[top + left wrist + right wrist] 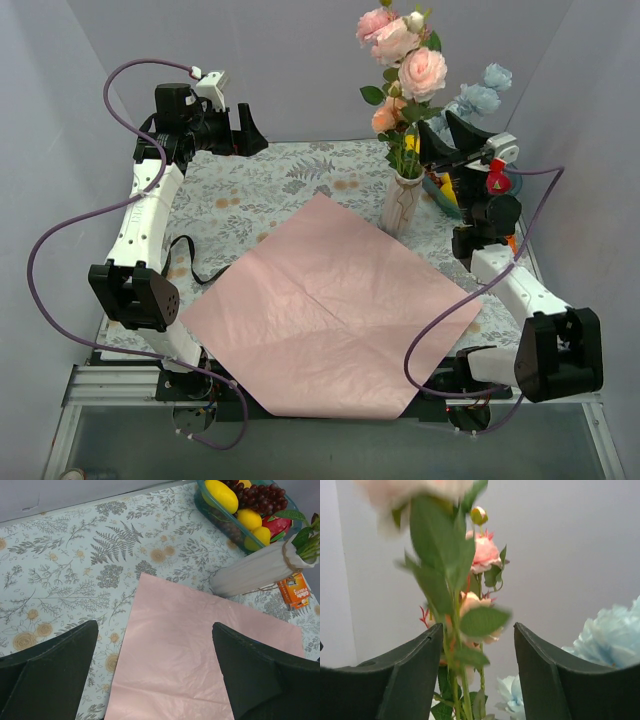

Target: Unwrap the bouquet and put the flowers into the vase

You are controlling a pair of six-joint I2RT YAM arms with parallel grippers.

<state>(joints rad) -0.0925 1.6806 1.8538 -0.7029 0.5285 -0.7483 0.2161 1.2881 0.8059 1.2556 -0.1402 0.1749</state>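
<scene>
The bouquet's lilac-pink wrapping paper (330,310) lies spread flat on the patterned tablecloth, with the black ribbon (190,262) loose at its left. The white ribbed vase (402,205) stands at the paper's far right edge, and the pink and peach flowers (405,60) rise from it. My right gripper (445,125) is beside the stems above the vase. In the right wrist view it (478,630) is open, with blurred green stems (455,680) between its jaws near the left finger (415,670). Pale blue blossoms (615,635) show to its right. My left gripper (155,630) hangs open over the back left of the table.
A teal fruit bowl (437,190) sits right behind the vase, close to my right arm; the left wrist view shows its wall (220,522) next to the vase (255,570). A small orange box (295,589) lies by the vase. Grey walls enclose the table.
</scene>
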